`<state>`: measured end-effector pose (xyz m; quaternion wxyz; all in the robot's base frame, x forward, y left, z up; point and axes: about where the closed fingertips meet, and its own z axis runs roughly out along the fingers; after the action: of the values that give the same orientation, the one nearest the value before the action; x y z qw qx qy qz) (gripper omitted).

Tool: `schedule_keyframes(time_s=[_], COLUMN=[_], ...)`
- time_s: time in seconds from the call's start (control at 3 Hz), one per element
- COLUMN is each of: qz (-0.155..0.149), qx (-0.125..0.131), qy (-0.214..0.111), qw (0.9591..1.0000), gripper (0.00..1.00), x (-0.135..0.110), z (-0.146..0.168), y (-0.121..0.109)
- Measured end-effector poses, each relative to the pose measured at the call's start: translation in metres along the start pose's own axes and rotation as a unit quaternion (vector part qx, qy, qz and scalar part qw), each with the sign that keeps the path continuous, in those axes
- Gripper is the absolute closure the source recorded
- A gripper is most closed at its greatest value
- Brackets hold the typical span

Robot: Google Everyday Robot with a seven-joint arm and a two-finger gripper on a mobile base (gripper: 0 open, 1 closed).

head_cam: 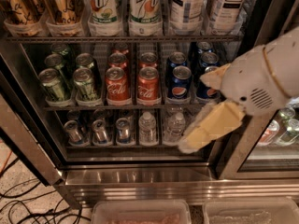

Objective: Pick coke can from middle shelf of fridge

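My end effector [196, 139], wide open, hangs below and right of the coke can [148, 85] on the middle shelf [93, 108], which I judge full, stiff and slick, best gripped mid-body.

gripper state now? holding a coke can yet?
Gripper: open. It hangs low right in front of the fridge, below the Pepsi cans; front coke cans sit on the middle shelf.
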<state>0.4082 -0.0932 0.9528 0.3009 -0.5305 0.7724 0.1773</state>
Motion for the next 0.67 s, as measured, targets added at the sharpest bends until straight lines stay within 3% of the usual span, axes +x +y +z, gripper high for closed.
schedule_keyframes(time_s=[0.33,0.67], qz=[0.015,0.031], qx=[0.007,0.015], qy=[-0.078,-0.157], qw=[0.9968,0.9869], gripper=[0.0,0.0], x=[-0.004,-0.029], z=[0.031,0.049], y=[0.018,0.023])
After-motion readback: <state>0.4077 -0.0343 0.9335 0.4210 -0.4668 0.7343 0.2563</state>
